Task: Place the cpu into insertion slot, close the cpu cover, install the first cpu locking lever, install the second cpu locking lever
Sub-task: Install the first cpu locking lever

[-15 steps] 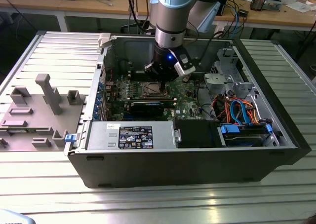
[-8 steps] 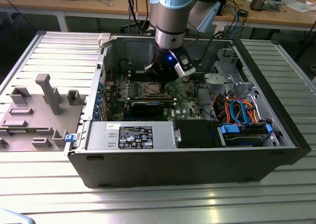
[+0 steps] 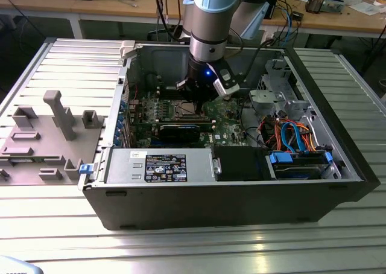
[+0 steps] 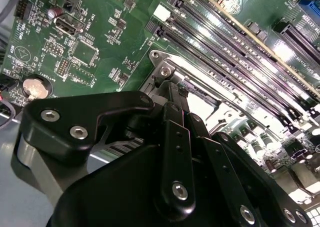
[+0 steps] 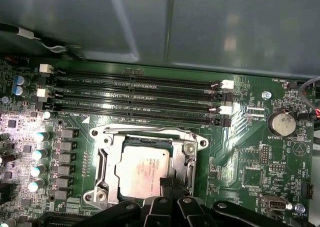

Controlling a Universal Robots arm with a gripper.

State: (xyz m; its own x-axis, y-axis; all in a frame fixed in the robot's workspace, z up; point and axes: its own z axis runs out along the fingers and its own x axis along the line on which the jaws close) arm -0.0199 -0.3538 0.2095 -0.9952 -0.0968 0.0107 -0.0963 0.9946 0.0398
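the black tool (image 4: 172, 104) hangs over the insertion slot (image 4: 210, 104) on the green motherboard (image 4: 95, 47), perhaps touching its rim.

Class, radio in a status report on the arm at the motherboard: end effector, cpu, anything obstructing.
End effector down at edge of cpu. Cpu seated in insertion slot, top exposed. Nothing seen obstructing.
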